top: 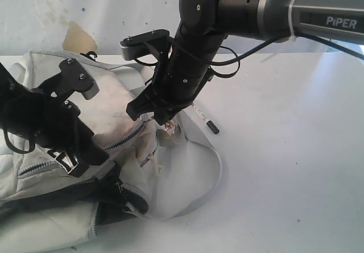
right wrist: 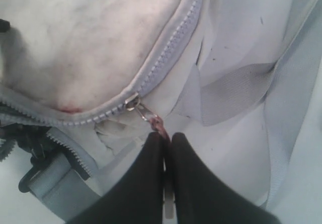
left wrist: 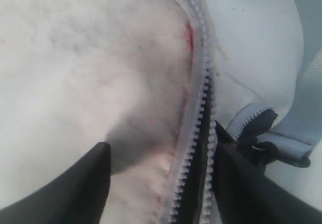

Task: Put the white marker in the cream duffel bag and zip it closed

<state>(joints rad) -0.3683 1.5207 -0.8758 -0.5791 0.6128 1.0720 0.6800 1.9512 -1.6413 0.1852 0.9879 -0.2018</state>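
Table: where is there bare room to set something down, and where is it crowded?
Bare: the table right of the marker and the strap. Crowded: the left, where the bag lies under the left arm and right arm.

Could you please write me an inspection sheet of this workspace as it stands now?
Surface: white table, with the bag covering its left part.
Job's things: bag lying flat, its zipper partly open with dark lining showing; marker on the table beside the bag, not inside.
Clutter: nothing seen.
Grippers: left gripper jaws open, straddling the zipper; right gripper jaws shut on the zipper pull.
Cables: black cables loop off the right arm, above the bag's edge.
Surroundings: wall behind the table, stained, with a yellowish patch.
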